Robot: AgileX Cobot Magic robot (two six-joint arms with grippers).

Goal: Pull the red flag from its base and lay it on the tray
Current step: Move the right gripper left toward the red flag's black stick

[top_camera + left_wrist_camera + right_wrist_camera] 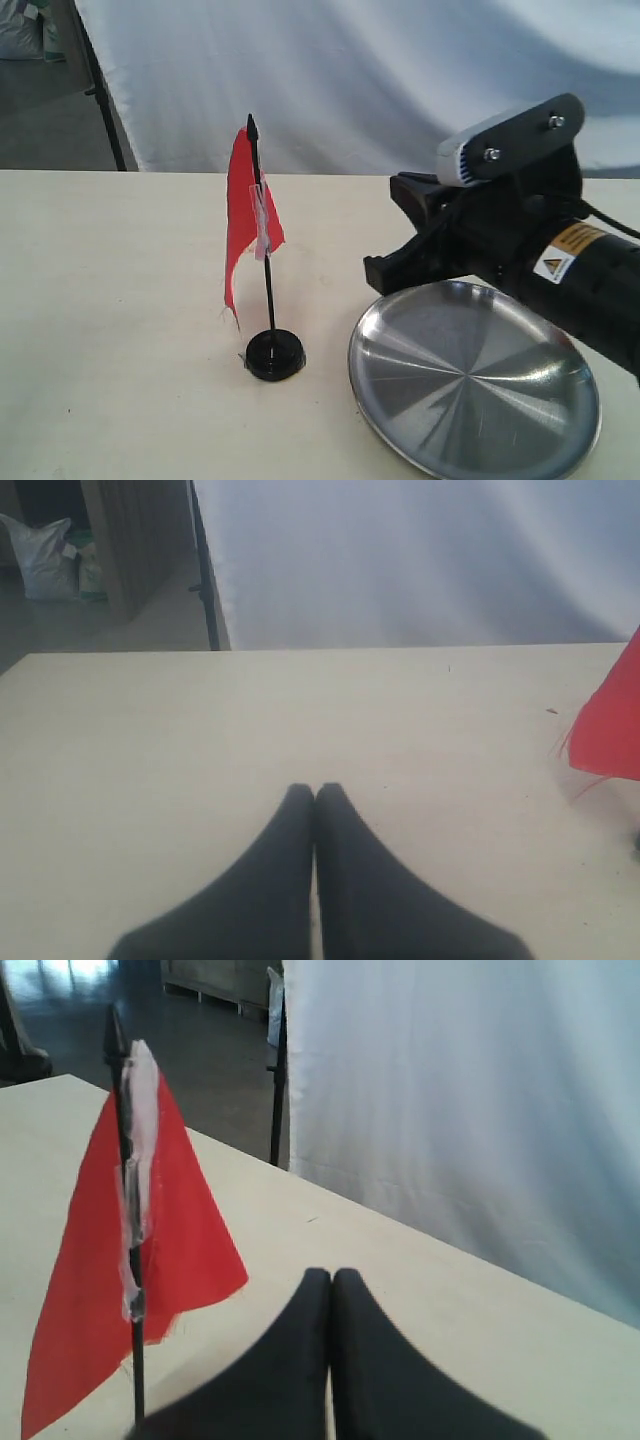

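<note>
flag stands upright in its base on the surface, near the tray. left pincer and right pincer are closed tight, empty. cloth looks light and floppy; grip the thin stiff pole below it. the base may lift too.

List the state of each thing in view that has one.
flag: upright, pole seated in base, nothing gripping it.
base: flat on table, beside tray, not touching it.
tray: on table, nothing in it.
left tool: shut, empty.
right tool: shut, empty, near flag but not touching it.
</note>
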